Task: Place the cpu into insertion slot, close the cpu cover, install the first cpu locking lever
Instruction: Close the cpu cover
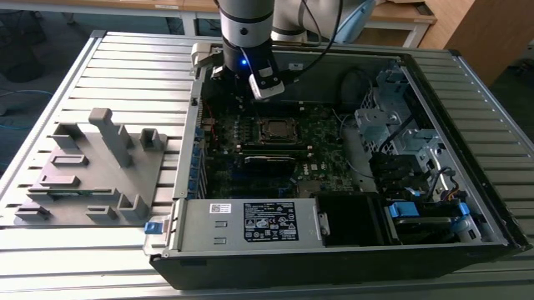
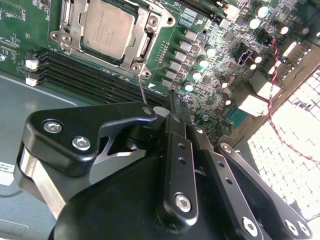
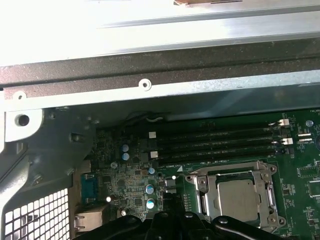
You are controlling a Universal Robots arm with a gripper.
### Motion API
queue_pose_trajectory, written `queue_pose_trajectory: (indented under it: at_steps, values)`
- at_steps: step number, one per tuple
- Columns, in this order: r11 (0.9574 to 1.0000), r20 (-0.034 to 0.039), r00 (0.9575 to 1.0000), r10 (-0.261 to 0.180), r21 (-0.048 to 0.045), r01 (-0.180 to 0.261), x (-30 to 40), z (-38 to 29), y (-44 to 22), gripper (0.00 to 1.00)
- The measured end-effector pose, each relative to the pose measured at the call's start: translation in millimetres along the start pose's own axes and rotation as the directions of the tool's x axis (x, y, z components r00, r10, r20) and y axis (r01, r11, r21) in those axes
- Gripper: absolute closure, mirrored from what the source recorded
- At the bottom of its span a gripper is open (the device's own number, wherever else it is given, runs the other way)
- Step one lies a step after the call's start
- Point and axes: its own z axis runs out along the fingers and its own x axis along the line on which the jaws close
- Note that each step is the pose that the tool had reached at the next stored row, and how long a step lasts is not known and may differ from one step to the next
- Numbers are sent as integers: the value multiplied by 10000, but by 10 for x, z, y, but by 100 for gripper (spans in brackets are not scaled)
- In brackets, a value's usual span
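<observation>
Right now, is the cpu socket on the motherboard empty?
No, in the second wrist view the cpu lies flat in the socket, with the cpu cover framing it.

Slatted grey table (image 1: 134,75), wooden desks (image 1: 404,14) beyond.

Above the black gripper (image 2: 172,102), the arm (image 1: 246,25) is a silver-grey tube with a dark collar, a blue light (image 1: 242,62) and a black cable (image 1: 331,31). Silver hex screws (image 2: 183,201) fasten the gripper's matte linkage bars.
</observation>
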Motion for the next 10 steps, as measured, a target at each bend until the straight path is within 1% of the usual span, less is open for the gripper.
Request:
queue_pose_trajectory:
  at_steps: [5,6,9,10]
  values:
    - [10000,0,10000,0,-1,0,1,0,0,90]
    - [10000,-4,10000,2,-14,-2,2,-1,-1,90]
    - [9999,-17,10000,3,-143,-4,2,-1,-3,90]
    - [9998,-23,10000,5,-205,-5,3,-1,-5,90]
